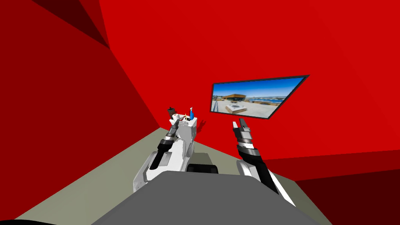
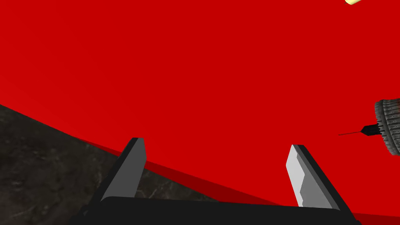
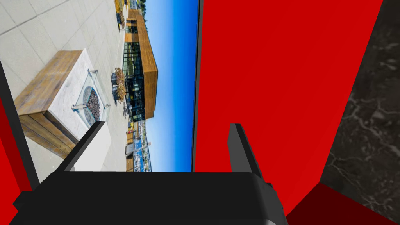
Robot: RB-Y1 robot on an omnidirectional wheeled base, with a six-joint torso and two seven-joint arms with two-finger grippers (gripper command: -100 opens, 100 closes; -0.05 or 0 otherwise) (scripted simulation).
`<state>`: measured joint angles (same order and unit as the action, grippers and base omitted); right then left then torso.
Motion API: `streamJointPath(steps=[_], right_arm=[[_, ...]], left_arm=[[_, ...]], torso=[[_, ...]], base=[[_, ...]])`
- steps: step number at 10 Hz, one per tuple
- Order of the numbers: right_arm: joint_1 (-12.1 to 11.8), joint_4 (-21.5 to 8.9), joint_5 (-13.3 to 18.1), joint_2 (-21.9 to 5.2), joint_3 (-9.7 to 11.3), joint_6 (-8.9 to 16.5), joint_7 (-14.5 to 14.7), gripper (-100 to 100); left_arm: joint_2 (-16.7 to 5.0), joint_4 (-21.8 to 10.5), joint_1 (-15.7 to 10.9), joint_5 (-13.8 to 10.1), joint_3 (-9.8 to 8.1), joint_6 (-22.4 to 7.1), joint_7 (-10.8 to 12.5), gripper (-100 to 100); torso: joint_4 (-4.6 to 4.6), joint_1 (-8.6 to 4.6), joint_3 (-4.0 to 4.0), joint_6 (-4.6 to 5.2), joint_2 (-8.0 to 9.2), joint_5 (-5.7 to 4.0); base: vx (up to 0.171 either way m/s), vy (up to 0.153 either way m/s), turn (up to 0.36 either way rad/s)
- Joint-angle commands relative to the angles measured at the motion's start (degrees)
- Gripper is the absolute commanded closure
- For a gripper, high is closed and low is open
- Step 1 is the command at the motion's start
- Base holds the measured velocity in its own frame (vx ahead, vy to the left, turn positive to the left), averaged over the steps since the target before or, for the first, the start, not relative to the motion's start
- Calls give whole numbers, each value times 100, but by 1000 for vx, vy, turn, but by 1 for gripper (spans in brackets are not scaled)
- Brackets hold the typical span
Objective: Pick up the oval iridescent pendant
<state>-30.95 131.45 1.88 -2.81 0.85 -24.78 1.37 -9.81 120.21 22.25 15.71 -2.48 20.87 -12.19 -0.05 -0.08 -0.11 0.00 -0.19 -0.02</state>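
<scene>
Left forearm (image 1: pixel 166 145): black segments, light grey bands, white casing toward the elbow.
Right forearm (image 1: pixel 250 150): black, ringed with grey and white bands, with white casing below.
Left gripper (image 2: pixel 215 142): dark box body; two thin blade fingers, grey faces, black edges.
Right gripper (image 3: pixel 167 124): black box body; one finger face white, the other dark.

Head view, steeply down and forward at red wall (image 1: pixel 254 39) and framed picture (image 1: pixel 256 97), left wrist view near same wall, right wrist view facing same picture.
</scene>
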Motion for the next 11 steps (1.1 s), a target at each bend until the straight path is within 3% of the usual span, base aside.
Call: streamJointPath(steps=[1, 7, 11], right_arm=[[0, 0, 0, 0, 0, 0, 0, 0], [0, 0, 0, 0, 0, 0, 0, 0], [0, 0, 0, 0, 0, 0, 0, 0]], left_arm=[[-41, -219, -58, 124, 5, 23, -158, -100], [-266, -840, -252, 493, -15, 21, -593, -100], [-562, -1491, -458, 886, -37, 21, -1055, -100]], torso=[[0, 0, 0, 0, 0, 0], [2, 2, 4, -1, 7, 0], [-1, -3, -4, -1, -6, -1]], base=[[39, -21, -28], [35, -14, -26], [58, -24, -39]])
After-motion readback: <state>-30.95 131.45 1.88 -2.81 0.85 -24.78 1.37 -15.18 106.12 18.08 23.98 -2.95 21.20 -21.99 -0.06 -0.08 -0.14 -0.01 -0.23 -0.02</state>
